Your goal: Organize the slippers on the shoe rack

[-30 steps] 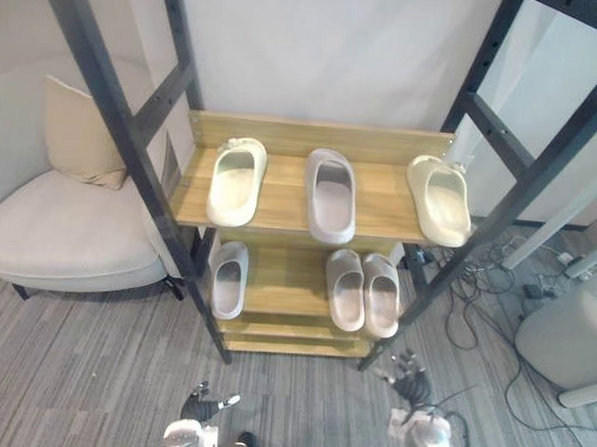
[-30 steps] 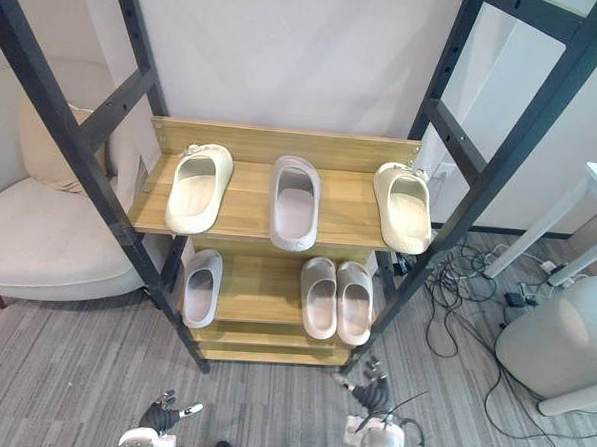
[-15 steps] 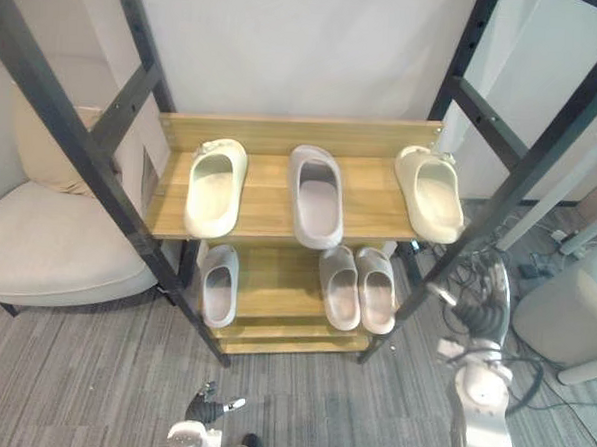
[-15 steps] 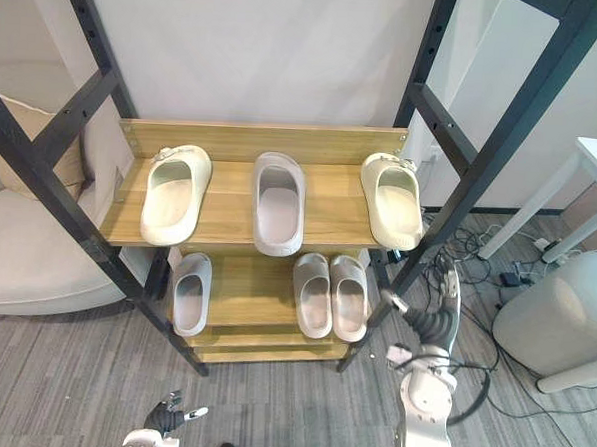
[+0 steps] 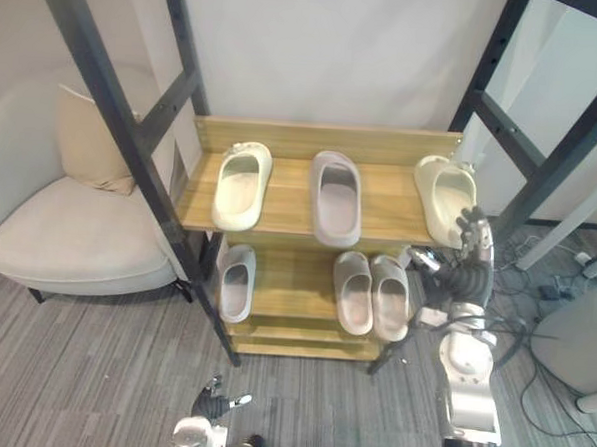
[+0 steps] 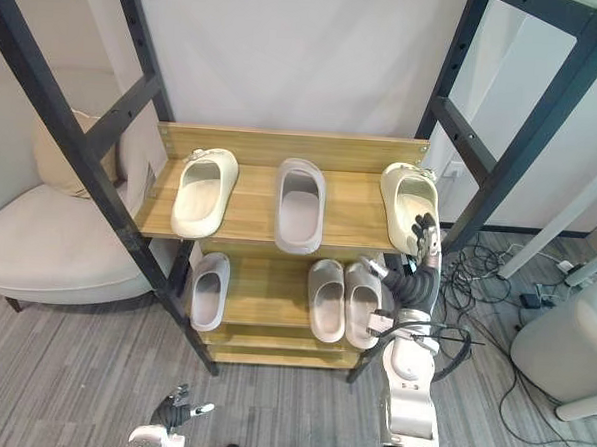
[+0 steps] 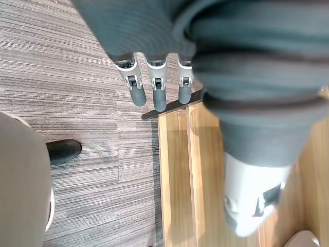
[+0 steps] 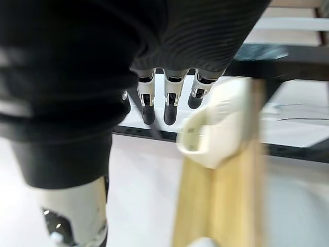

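Right of frame, cream slipper (image 6: pixel 410 201) on the top shelf of the shoe rack (image 6: pixel 249 209), right hand (image 6: pixel 413 280) just below it, fingers straight, holding nothing, left hand (image 6: pixel 174 410) at bottom edge, fingers loose.

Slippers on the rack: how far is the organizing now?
Done: only the grey pair on the lower shelf lies side by side. In hand: nothing yet; the open right hand is raised beside the right cream slipper. To do: the left cream slipper, top grey slipper and lone lower grey slipper lie unpaired.

Straight-fingered left hand (image 7: pixel 156 85) over carpet (image 7: pixel 77 103)
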### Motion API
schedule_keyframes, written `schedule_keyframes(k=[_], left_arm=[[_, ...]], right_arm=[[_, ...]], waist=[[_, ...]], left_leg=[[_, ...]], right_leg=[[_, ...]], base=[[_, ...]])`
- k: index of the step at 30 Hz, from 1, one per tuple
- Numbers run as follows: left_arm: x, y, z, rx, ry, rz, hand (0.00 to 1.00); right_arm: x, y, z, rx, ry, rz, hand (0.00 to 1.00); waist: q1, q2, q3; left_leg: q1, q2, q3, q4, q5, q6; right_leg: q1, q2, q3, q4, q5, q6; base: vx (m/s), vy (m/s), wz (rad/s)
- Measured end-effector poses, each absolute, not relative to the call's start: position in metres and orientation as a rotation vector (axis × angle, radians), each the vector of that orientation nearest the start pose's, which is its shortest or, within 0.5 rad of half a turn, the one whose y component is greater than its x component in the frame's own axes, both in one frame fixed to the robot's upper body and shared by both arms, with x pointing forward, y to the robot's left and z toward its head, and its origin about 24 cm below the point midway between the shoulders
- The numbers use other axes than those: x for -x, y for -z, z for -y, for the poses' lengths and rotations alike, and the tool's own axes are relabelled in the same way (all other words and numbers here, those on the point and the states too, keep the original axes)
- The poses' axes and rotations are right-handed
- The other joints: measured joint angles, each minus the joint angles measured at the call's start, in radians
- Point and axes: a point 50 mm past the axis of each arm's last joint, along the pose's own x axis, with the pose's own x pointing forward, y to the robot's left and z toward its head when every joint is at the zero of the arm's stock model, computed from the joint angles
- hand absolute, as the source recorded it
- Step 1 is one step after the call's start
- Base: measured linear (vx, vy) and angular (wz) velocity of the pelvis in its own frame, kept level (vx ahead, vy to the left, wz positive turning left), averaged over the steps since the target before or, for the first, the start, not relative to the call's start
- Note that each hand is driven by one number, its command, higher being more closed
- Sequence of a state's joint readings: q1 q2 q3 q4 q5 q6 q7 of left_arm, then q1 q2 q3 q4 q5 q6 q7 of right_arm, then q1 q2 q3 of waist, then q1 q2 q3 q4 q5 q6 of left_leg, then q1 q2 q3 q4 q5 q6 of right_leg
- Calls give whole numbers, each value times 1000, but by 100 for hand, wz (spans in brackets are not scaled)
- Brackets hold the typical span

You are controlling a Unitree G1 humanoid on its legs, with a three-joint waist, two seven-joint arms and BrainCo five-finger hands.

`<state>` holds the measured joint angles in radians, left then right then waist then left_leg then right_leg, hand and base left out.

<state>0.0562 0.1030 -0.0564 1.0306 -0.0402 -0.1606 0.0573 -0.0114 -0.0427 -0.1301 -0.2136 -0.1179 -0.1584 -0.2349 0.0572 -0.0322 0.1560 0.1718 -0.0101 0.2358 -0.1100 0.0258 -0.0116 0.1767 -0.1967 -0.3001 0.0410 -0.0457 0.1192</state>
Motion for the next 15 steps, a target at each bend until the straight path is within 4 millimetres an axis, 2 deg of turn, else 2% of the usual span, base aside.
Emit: schedule_keyframes(k=[11,15], left_arm=[[-124,149,-187,-110,-80,-913,0],[-124,148,-188,-112,-80,-907,0]], right_arm=[[-265,-151,181,145,280,558,0],[-281,-156,180,166,258,554,0]], waist=[[4,-13,8],[9,-19,12]], left_leg=[[3,2,-1,-1,0,0],[-1,2,-5,-1,0,-1]], right_leg=[[2,0,0,7,0,0],[0,0,-2,9,0,-1]], base=[[-24,-16,0],[-44,-32,3]])
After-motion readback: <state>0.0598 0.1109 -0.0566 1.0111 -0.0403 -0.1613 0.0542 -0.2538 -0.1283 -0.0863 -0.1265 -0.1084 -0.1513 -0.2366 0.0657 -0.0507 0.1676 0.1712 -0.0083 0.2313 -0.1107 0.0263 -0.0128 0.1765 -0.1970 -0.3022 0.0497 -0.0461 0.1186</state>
